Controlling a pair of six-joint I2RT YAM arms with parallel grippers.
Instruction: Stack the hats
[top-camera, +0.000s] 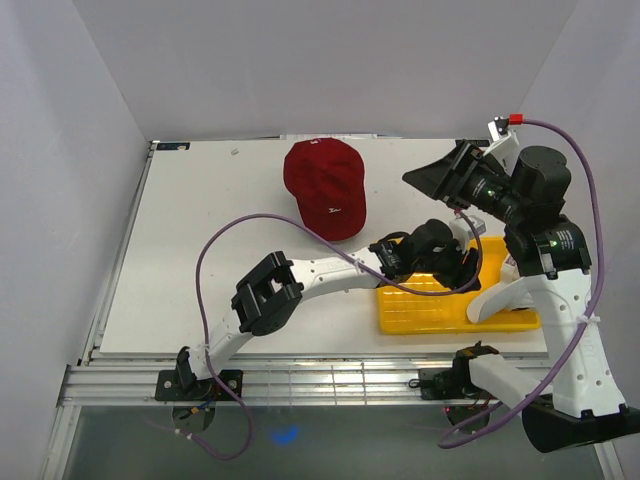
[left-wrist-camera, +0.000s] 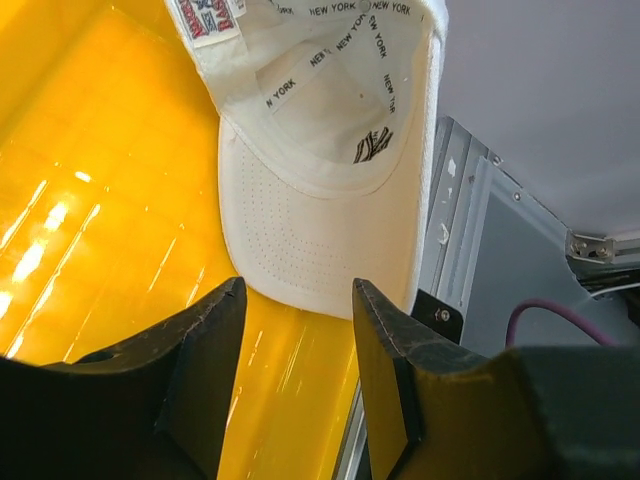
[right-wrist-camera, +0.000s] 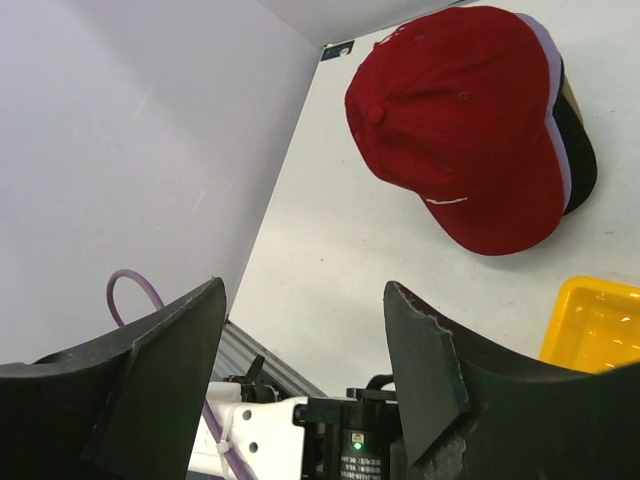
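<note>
Inspector: Tray contents?

Assessor: One item; the yellow tray sits at the near right corner of the table; in it lies the white cap, upturned, its lining and "NEW YORK" seam tape showing, brim pointing toward the left gripper.

Inspector: Remaining hats?

Assessor: Outside the tray; the red cap lies crown up near the far edge of the table, about mid-width, on top of three others; the right wrist view shows the rims of a lavender cap, a tan cap and a black cap along its right side; all four are close beside the tray.

Inspector: Left side, pose and tool?

Assessor: The left arm reaches from the near left across to the tray, elbow bent low over the near edge; its jaws stand parted over the tray floor; the brim's edge sits at the gap between the fingertips; nothing is clamped; contact cannot be told.

Inspector: Right side?

Assessor: The right arm rises from the near right corner; the right gripper hangs raised over the far right of the table, facing the red cap; its jaws are wide apart and grip nothing.
</note>
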